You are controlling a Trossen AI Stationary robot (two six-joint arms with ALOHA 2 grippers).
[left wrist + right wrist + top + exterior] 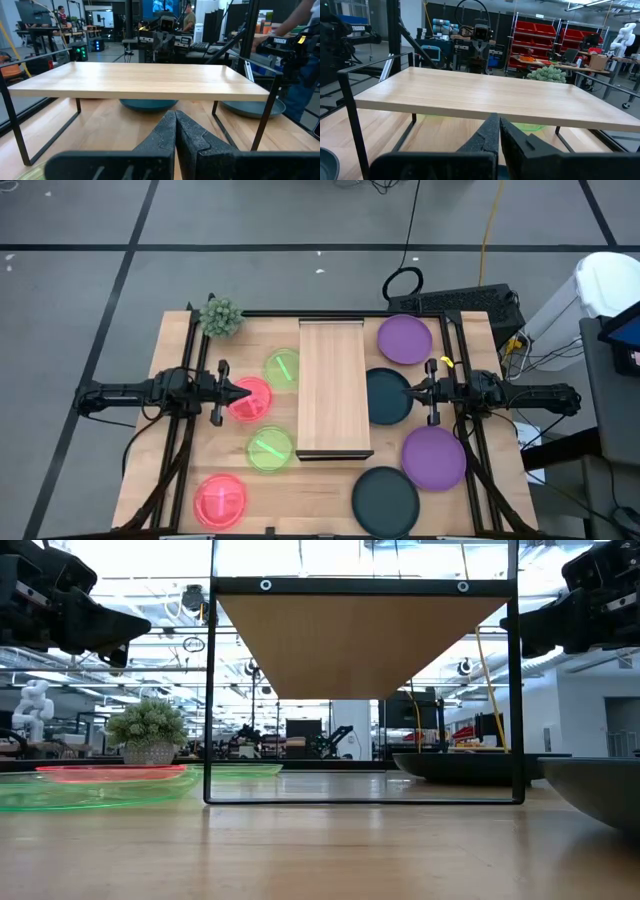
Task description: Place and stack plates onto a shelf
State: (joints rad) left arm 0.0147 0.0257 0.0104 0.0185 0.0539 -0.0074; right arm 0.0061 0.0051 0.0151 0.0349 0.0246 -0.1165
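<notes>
The shelf, a light-wood plank on a black frame, stands mid-table with nothing on it. Left of it lie two neon green plates and two pink plates. Right of it lie two purple plates and two dark teal plates. My left gripper hovers shut above the upper pink plate, pointing at the shelf. My right gripper hovers shut above the upper teal plate, facing the shelf from the other side.
A small green plant sits at the far left corner. A black frame runs along the table's edges. Bare wood shows near the front edge between the pink and teal plates. People and equipment stand in the room beyond.
</notes>
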